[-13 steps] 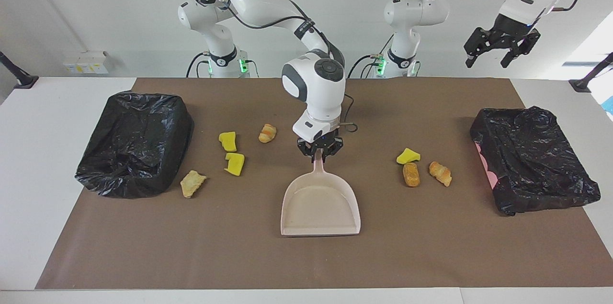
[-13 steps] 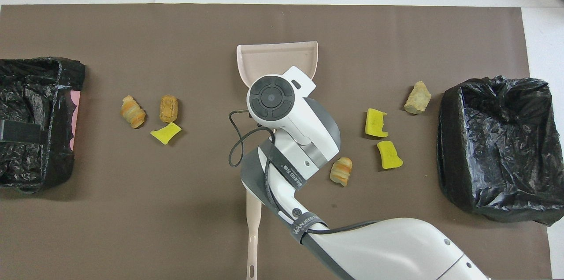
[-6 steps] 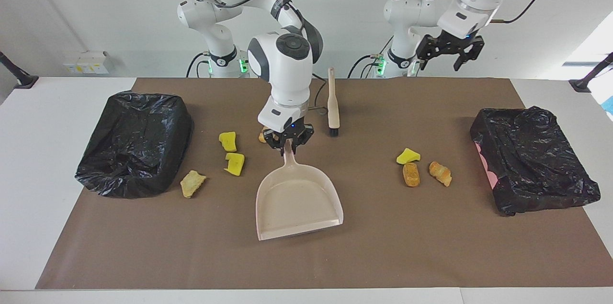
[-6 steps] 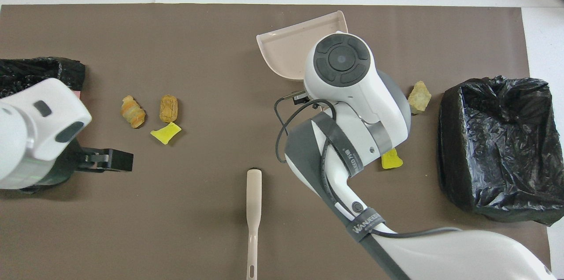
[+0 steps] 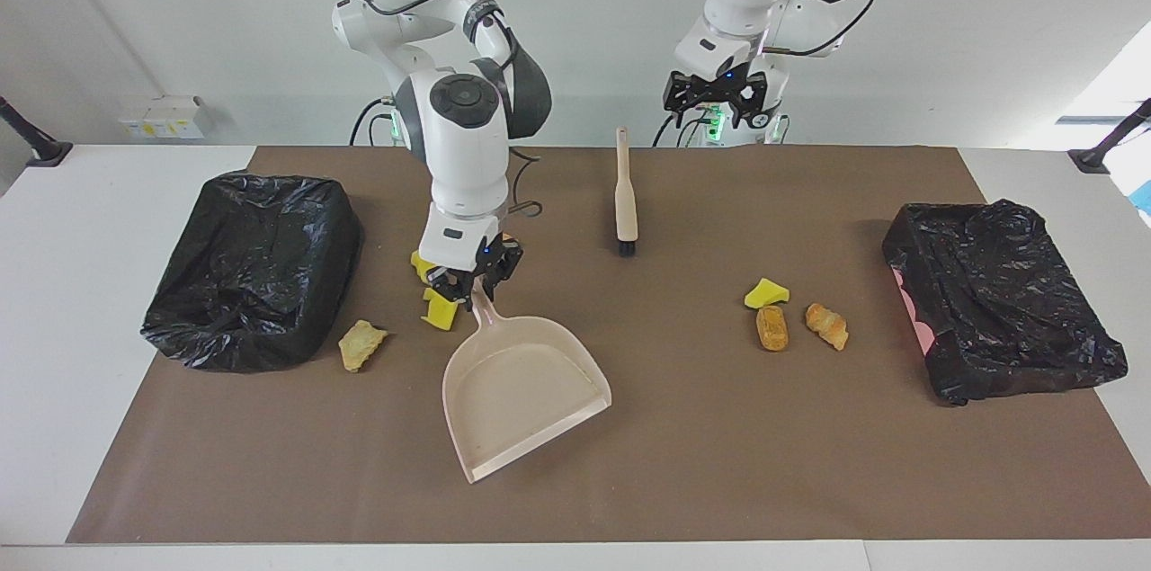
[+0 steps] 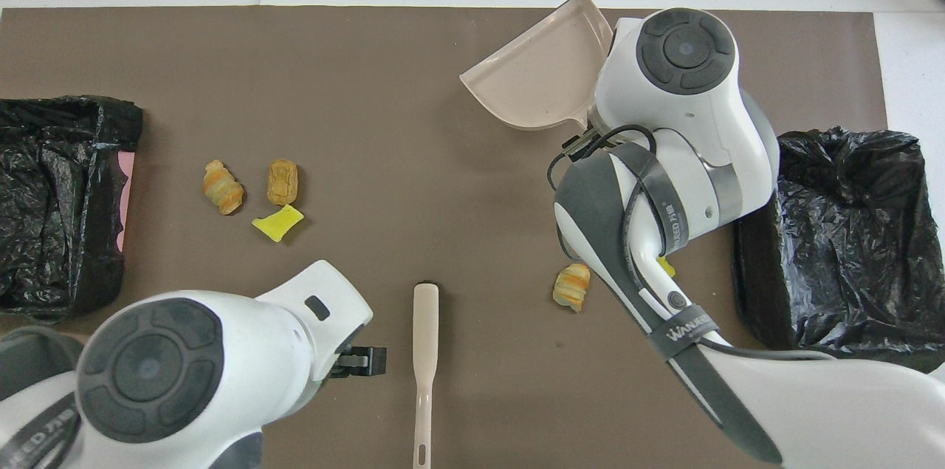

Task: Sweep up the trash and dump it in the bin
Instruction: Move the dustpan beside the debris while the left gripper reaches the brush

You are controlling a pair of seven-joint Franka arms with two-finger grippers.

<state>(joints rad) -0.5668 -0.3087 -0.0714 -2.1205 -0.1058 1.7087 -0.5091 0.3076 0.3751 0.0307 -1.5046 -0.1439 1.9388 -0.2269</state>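
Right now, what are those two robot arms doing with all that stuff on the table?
They are tidying up. The right gripper holds a dustpan by its handle, next to some yellow and bready scraps near one black-lined bin. The left gripper is open and up in the air over the robots' edge of the table, close to the brush, which lies untouched. Three more scraps lie near the other bin. Nothing is in the dustpan yet.

- Beige dustpan [image 5: 521,391], plain.
- Beige brush [image 5: 625,193], black bristles.
- Bright yellow wedges [image 5: 765,292].
- Golden-brown pastry pieces [image 5: 825,325].
- Glossy black bin liners [image 5: 256,270].
- Brown mat [image 5: 719,463].
- White arms, grey joints.
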